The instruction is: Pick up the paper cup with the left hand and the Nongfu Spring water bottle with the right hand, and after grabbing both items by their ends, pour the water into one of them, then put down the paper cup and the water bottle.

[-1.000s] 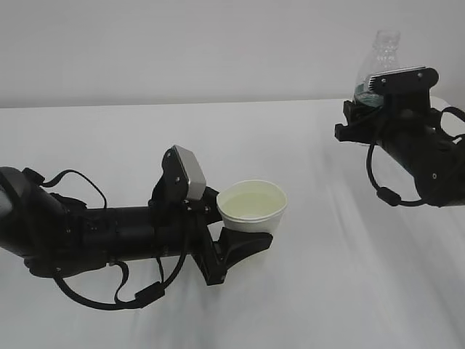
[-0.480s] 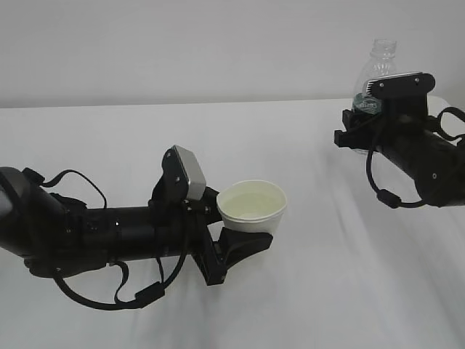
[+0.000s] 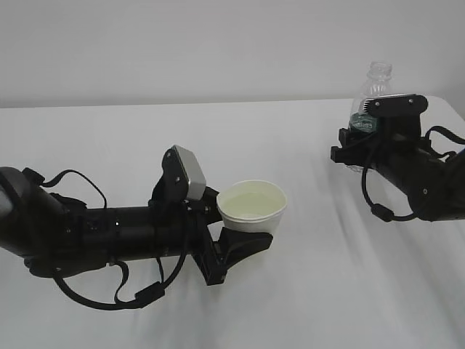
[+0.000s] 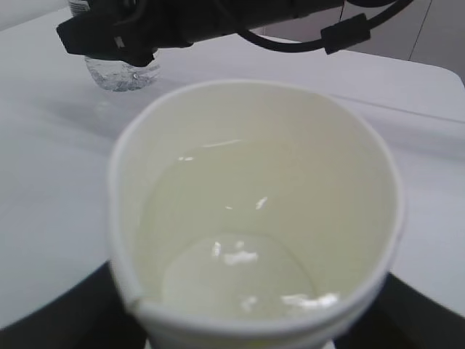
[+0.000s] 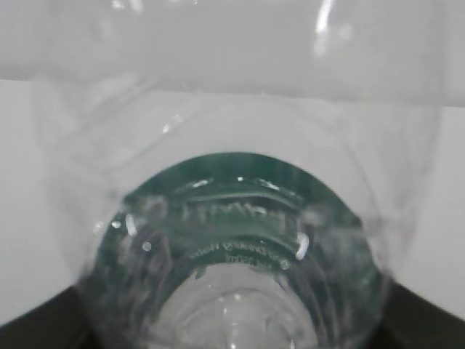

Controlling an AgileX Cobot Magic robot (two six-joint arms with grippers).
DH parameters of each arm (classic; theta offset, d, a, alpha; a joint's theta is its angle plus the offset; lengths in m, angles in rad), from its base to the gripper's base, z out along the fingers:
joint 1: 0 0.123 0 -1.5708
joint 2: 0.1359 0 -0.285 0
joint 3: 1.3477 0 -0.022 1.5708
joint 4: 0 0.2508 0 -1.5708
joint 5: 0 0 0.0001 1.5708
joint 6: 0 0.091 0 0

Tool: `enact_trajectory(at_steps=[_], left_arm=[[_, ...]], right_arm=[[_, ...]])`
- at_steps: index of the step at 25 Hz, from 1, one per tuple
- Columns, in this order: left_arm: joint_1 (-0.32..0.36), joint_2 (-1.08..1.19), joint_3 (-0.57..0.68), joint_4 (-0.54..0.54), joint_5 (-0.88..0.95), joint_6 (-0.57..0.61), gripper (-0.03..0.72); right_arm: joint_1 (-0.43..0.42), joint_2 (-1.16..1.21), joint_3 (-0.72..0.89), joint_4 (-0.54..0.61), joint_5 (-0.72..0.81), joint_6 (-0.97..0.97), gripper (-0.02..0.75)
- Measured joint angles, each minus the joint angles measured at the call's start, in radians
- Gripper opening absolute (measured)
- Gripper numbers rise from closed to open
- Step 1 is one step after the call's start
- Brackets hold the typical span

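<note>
Here, on a white table, the left hand, a black arm with a grey-silver block on its wrist and loose black cables, lies low and reaches toward the middle, its two black fingers closed around the lower part of the paper cup. The cup stands upright, near the table's centre, with its rolled rim level. Seen from the left wrist, the cup's pale cream inside holds a pool of the water, clear, with glints on its surface and the round bottom showing through. Well apart, at the far right of the table, the right hand grips the Nongfu Spring water bottle about its lower body at the dark green label. The bottle stands upright with its narrow, capless neck rising clear above the gripper against the pale wall. From the left wrist, the bottle's clear base shows just under the black gripper, close to the table; whether it touches cannot be told. The right wrist looks through the ribbed clear plastic and green band at close range
</note>
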Motion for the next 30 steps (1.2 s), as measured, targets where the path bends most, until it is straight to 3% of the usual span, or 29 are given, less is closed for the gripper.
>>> enact_trajectory(at_steps=[21,30], left_arm=[[0.0,0.0,0.0,-0.004,0.0,0.0,0.483],[0.0,0.0,0.0,-0.099,0.009,0.014,0.483]], right_arm=[[0.0,0.076,0.0,-0.022,-0.164,0.004,0.466],[0.0,0.076,0.0,-0.022,-0.171,0.005,0.466]])
